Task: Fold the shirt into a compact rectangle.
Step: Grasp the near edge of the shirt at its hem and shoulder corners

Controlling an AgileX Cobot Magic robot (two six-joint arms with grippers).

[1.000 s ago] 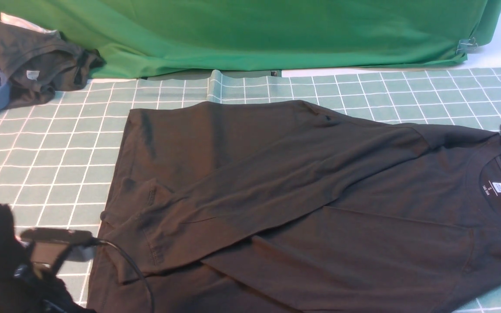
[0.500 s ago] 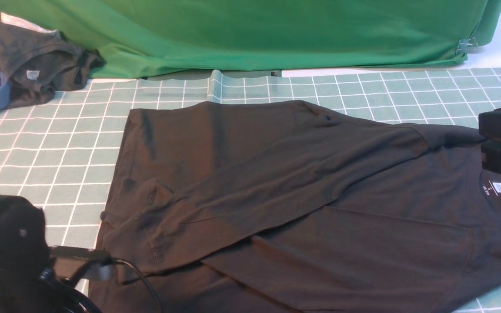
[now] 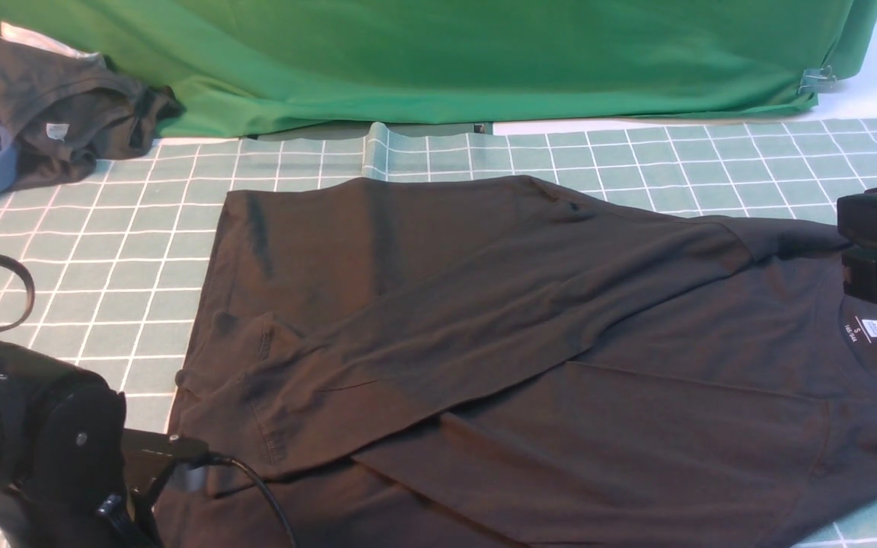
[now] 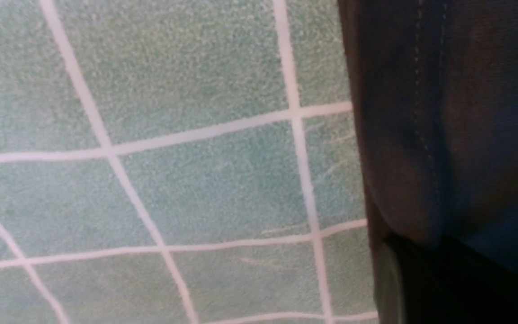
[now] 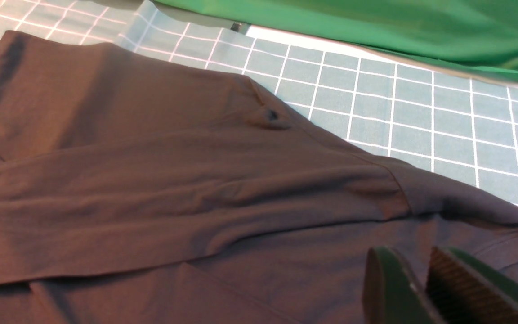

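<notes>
**Left gripper pinched the hem; right gripper held nothing**

The left gripper [image 3: 180,460] was closed tight at the near left corner of the shirt [image 3: 522,342]. In the left wrist view the stitched hem [image 4: 421,135] draped over one finger, so it appeared to have the hem edge in its bite. The right gripper [image 3: 865,245] hung over the far shoulder beside the collar. Its jaws stood a narrow slit apart, with nothing visible between them.

The shirt lay flat on the green checked mat [image 3: 88,289], filling the middle and right of it. Its long axis ran across the table from left to right, skewed a little. The hem pointed to the robot's left, and the collar with its neck label [image 3: 872,329] to the right. One sleeve [image 3: 484,320] was laid diagonally over the body.

The bite looked shallow and sat at one corner only. It may have caught just one layer, or it could slip once the cloth took weight. With the right end not gripped, a pull from the left would probably drag the whole shirt, skewing the fold and shaking the laid sleeve loose. The left arm's cable [image 3: 263,495] curved over the hem and might snag the cloth.
</notes>
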